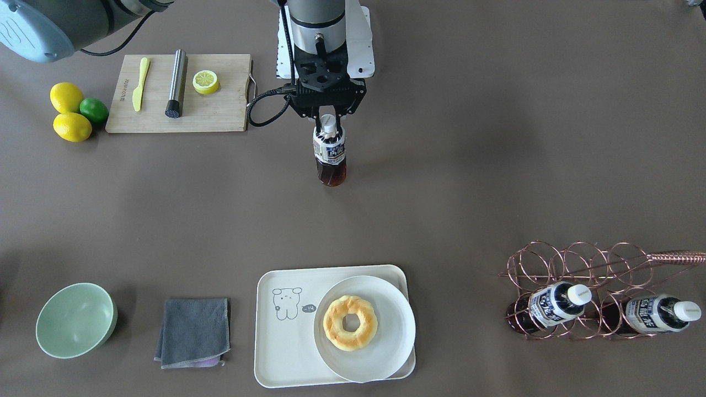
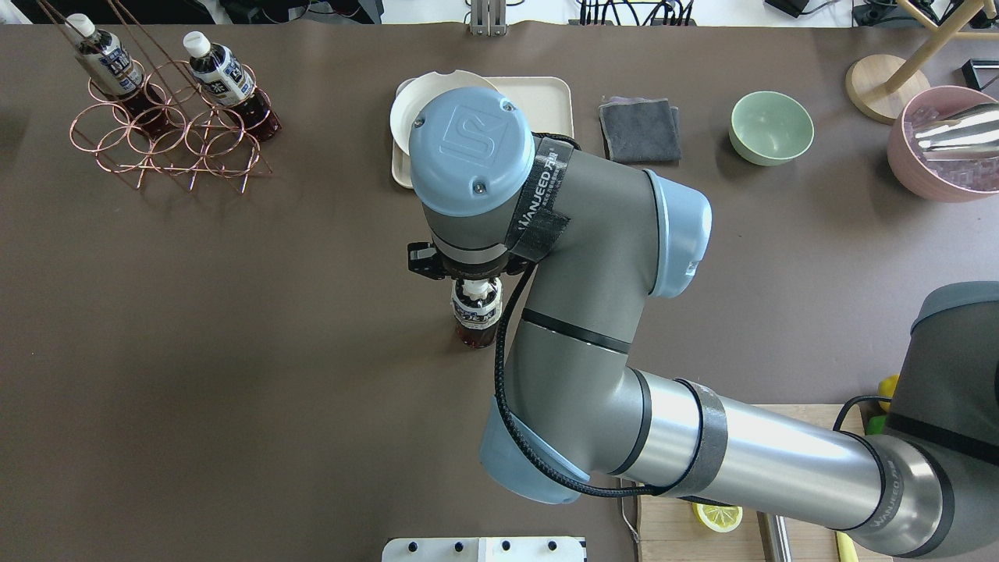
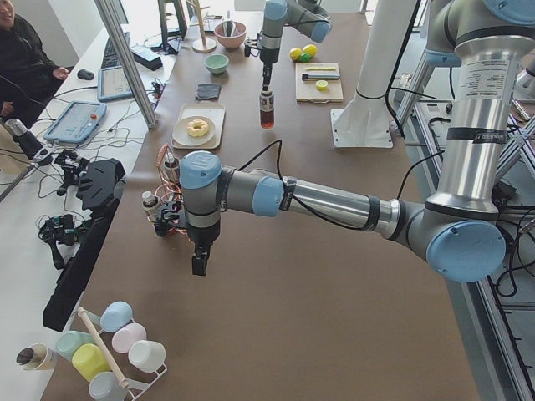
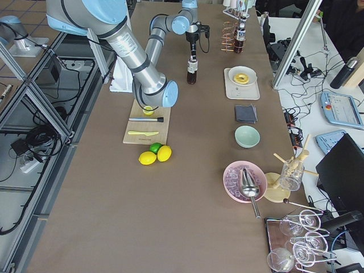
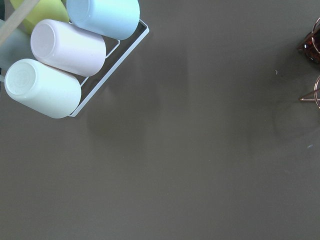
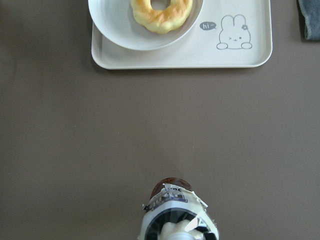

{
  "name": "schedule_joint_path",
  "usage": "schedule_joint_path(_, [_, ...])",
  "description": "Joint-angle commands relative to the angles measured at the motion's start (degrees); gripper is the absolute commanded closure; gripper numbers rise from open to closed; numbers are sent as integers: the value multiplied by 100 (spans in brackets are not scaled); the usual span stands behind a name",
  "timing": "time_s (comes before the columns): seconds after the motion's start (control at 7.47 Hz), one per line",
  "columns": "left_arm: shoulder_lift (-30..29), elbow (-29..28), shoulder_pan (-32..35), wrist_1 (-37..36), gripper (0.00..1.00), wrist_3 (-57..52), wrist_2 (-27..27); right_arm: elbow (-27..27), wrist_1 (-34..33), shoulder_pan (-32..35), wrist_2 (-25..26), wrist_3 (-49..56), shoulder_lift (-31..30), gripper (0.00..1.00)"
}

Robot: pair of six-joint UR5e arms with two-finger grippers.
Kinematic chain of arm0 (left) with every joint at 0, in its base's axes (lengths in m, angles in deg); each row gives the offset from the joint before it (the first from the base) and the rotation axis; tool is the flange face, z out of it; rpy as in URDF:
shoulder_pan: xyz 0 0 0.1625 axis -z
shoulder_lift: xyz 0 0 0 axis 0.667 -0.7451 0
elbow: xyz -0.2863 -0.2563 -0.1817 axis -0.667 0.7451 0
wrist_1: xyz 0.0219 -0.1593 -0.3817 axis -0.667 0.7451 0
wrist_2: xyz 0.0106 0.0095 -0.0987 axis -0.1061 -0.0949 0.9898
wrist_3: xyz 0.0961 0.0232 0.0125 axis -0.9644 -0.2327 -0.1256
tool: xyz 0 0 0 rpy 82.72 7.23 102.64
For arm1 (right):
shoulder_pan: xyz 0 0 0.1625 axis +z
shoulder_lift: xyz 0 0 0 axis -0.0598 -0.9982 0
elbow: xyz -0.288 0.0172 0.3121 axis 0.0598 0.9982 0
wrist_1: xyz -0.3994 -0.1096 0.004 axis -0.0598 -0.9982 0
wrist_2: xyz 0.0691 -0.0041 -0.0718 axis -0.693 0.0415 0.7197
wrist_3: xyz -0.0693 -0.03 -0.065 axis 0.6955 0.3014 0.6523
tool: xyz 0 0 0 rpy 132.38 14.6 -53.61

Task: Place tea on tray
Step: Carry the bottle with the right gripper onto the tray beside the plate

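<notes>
Red-brown drink, white cap: where is the tea [image 1: 331, 154]?

Upper middle of the front-facing view, upright over bare brown counter [image 1: 469, 182], a little to the right of the wooden cutting board [image 1: 220, 110]. Whether its base touches the counter or hangs just above it, I cannot tell.

What has hold of it?

The right end effector [image 1: 329, 124]. It points straight down, and its fingers are clamped on the bottle's neck at the cap. In the right wrist view the bottle fills the bottom centre of the frame.

And the tray [image 1: 281, 342]?

Bottom centre of the front-facing view, well apart from the tea. A round white plate [image 1: 386, 353] carrying a doughnut [image 1: 349, 322] covers its right part and reaches the right rim. The grey cartoon drawing on the left part is uncovered.

Any bottles like it?

Two, at the lower right: a spare bottle [image 1: 551, 304] and a second spare bottle [image 1: 659, 314] lie tilted in a copper wire rack [image 1: 579, 256].

What about the other arm?

In the left side view the left end effector [image 3: 198, 266] hangs pointing down over the counter, centre-left of the frame, near the rack. I cannot tell whether its fingers are apart or together. Its wrist view shows mostly counter, plus pastel cups [image 5: 65, 47] on a white wire holder at the upper left and a bit of the copper rack and a bottle at the right edge.

Anything else near the tray?

A folded grey cloth [image 1: 193, 331] to its left, then a green bowl [image 1: 74, 320] at the lower left.
</notes>
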Motion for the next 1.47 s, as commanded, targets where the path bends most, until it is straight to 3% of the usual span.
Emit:
schedule_joint_path(0.0, [-80, -20, -9, -9, 2, 3, 0, 79, -38, 968, -758, 263, 208, 100])
schedule_joint_path(0.13, [-132, -81, -9, -9, 2, 3, 0, 402, -21, 1311, -830, 691, 296, 100])
schedule_joint_path(0.4, [-194, -90, -17, -9, 2, 12, 0, 1848, 302, 2172, -1503, 1457, 935, 100])
schedule_joint_path(0.8, [-247, -108, -52, -9, 2, 38, 0, 3433, 1575, 2501, -1490, 1890, 1096, 100])
schedule_joint_path(1.34, [-379, -283, -53, 0, 2, 21, 0, 4166, 2466, 2265, -1078, 1909, 1105, 100])
